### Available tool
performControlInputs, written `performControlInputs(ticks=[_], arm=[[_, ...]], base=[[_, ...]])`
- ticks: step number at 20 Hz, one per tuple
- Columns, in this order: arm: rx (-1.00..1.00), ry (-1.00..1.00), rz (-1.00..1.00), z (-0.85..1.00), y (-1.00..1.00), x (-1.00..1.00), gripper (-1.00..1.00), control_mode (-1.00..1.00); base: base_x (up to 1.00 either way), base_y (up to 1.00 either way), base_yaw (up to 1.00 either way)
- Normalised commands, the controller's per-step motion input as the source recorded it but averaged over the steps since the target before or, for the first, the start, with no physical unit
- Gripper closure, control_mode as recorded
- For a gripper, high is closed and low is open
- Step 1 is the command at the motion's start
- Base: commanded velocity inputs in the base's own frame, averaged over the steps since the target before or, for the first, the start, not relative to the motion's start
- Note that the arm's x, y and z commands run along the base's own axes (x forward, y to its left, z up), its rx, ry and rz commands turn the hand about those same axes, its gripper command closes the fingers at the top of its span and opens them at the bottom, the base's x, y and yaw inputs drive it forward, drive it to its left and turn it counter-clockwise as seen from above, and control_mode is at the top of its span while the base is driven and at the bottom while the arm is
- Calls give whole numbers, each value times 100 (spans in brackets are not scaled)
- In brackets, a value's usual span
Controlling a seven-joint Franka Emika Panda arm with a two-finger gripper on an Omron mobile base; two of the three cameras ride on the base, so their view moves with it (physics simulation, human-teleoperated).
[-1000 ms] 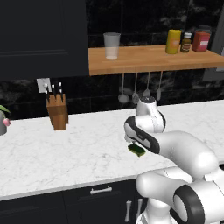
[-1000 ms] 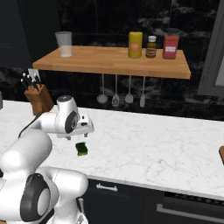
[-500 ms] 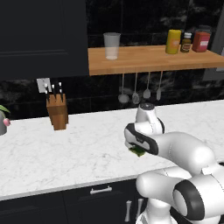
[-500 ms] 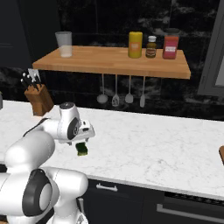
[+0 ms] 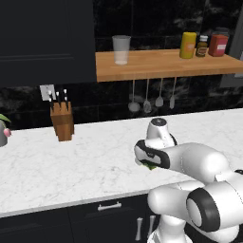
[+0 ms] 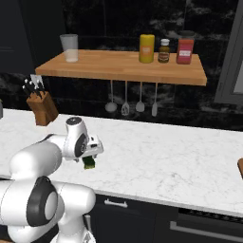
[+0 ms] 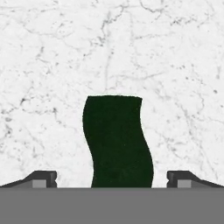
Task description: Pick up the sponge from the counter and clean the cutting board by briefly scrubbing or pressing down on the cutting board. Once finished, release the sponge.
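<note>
The white arm folds forward from its base and bends sharply at the elbow, so that the wrist turns downward and the hand points straight at the counter [image 5: 85, 161]. In the left base view the forearm lies nearly level across the lower right, with the dark-banded wrist at its end and the gripper [image 5: 149, 165] tucked low under it, just above the marble. In the right base view the same hand sits at the lower left, and the gripper [image 6: 90, 160] hangs over the middle of the counter [image 6: 166, 161], well back from its front edge. The sponge [image 6: 88, 163] shows there as a small dark green block with a yellowish-green layer, right under the hand. In the left base view only a sliver of the sponge [image 5: 151, 166] peeks out below the wrist. The hand view looks straight down on the marble: the sponge [image 7: 118, 140] lies dark green with wavy long edges, between the two fingertips [image 7: 43, 179], which stand far apart at either side with white counter [image 7: 52, 65] showing between each tip and the sponge. The jaws are spread wide and neither tip touches it. A brown corner at the far right edge of the right base view may be the cutting board [image 6: 240, 167], well apart from the sponge; too little shows to be sure. A knife block [image 5: 62, 121] stands back by the wall.
</note>
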Motion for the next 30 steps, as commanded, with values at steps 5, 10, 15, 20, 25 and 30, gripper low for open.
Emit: performControlInputs(ticks=[5,10,15,20,25,30], arm=[[0,1,0,-24,0,6,-100,-100],[0,2,0,-24,0,10,-100,-100],[0,1,0,-29,0,19,-100,-100],[0,1,0,-26,0,12,-100,-100],[0,2,0,-37,2,7,100,-100],[-1,0,0,-37,0,0,100,-100]], base=[[0,0,0],[0,0,0],[0,0,0],[0,0,0],[0,0,0],[0,0,0]])
